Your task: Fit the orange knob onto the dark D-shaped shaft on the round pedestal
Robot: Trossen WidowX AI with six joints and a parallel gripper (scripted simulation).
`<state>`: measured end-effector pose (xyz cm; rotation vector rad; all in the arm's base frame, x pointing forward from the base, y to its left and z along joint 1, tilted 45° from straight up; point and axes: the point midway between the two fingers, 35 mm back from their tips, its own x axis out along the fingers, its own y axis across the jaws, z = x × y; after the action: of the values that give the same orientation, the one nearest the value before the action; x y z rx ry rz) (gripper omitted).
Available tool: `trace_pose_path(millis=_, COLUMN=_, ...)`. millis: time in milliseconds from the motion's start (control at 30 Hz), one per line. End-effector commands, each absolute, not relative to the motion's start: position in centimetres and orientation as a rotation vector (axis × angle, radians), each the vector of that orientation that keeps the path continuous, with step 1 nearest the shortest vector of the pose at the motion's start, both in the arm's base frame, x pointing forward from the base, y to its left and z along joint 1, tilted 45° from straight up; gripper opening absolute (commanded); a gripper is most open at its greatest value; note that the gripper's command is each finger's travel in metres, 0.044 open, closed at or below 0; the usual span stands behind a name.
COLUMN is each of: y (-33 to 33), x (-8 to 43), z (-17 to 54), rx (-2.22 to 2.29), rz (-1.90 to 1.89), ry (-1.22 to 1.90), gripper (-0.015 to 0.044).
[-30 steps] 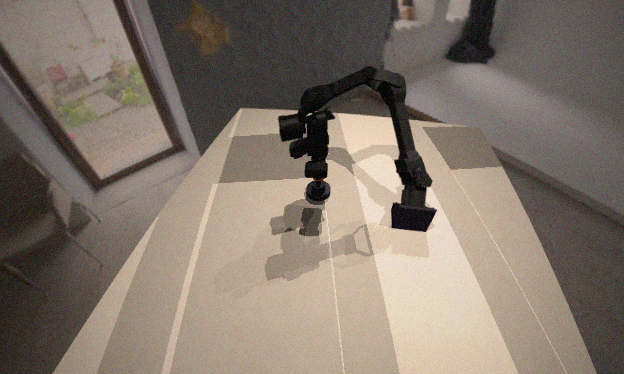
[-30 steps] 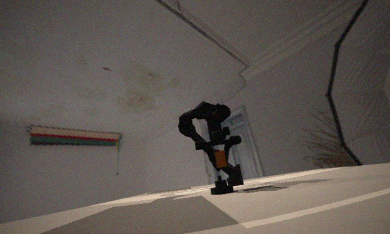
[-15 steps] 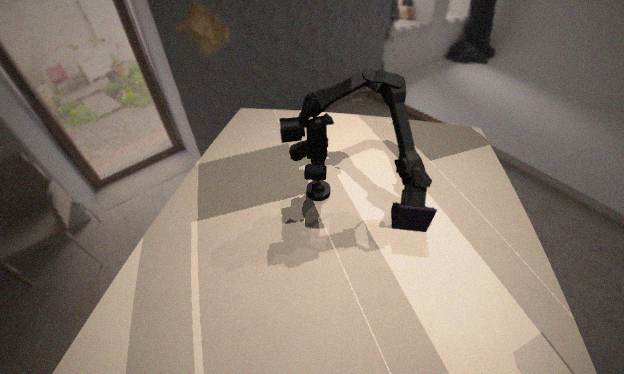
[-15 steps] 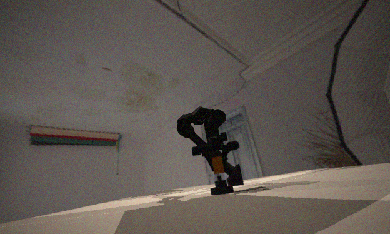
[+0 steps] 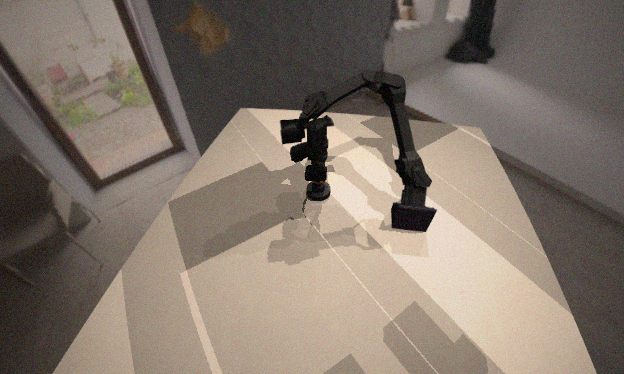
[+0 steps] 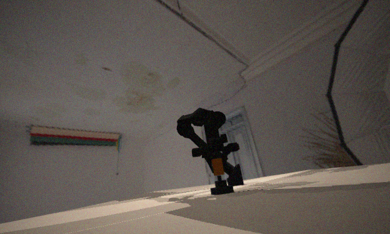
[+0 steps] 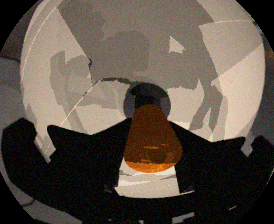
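Observation:
The orange knob [image 6: 218, 167] [image 7: 153, 136] is upright between the fingers of my gripper [image 6: 217, 161] [image 7: 149, 123], which is shut on it. In the top view the gripper [image 5: 316, 175] hides nearly all of the knob. The round dark pedestal [image 5: 318, 196] [image 6: 222, 191] [image 7: 128, 103] stands on the table below. In the exterior view the dark shaft [image 6: 219, 178] shows just under the knob's lower edge, roughly in line with it. Whether they touch, I cannot tell. The shaft's flat side and the knob's hole are hidden.
The arm's base [image 5: 413, 217] stands on the table [image 5: 280, 304], to the right of the pedestal in the top view. The arm arches over from it. Patches of shadow and light cross the table top.

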<state>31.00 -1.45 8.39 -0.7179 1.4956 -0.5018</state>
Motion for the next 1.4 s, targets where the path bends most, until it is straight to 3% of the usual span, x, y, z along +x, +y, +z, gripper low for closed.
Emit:
trace_pose_path(millis=0, y=-1.36, x=31.28, z=8.61, rx=-0.718, rz=-0.503, ry=1.487, gripper=0.0000)
trace_pose_path(millis=1367, y=-1.31, x=30.63, z=8.60, rx=-0.815, rz=-0.413, ry=1.528, gripper=0.0000)
